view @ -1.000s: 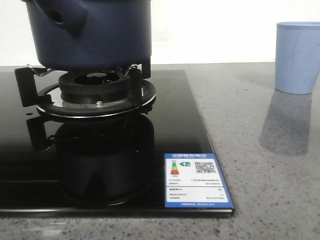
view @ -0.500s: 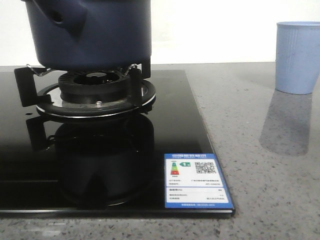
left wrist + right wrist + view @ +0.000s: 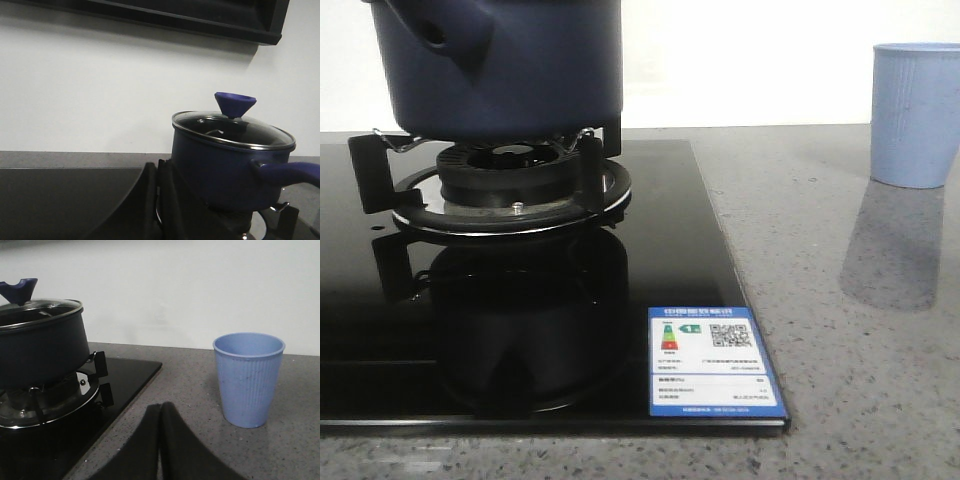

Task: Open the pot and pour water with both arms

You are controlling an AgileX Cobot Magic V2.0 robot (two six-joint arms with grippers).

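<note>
Currently, lidded pot (image 3: 500, 65) sits on left burner (image 3: 510, 185); cup (image 3: 915, 115) stands far right. Both grippers (image 3: 157, 200) (image 3: 160, 445) closed, holding nothing.

Pot (image 3: 500, 65) top cropped — label (image 3: 713, 360) unreadable.

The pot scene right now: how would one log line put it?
pot: on burner, glass lid on | cup: upright on counter | left gripper: shut | right gripper: shut

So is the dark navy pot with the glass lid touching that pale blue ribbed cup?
Apart. The right wrist view shows bare grey countertop between the dark navy pot on its burner and the pale blue ribbed cup.
</note>
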